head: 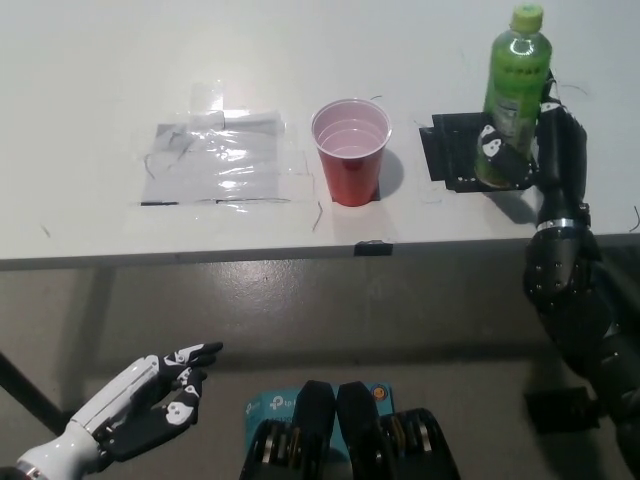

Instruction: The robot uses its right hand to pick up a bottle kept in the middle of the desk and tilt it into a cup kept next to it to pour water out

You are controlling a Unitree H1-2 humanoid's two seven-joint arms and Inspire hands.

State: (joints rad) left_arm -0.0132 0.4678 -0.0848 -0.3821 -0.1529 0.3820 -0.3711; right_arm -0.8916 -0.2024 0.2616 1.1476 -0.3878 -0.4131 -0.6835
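A green bottle [514, 88] with a green cap stands nearly upright at the right of the white desk [100, 70], over a black patch [452, 152]. My black right hand [545, 150] is shut on the bottle's lower part, its fingers wrapped round the base. A red cup [350, 150] stands open-mouthed in the middle of the desk, left of the bottle and apart from it. My white left hand [150, 405] rests open below the desk edge at lower left.
Clear tape or plastic film [215, 155] lies flat on the desk left of the cup. The desk's front edge [300, 255] runs across the picture, with a small black mark [371, 247] below the cup. Grey floor lies beneath.
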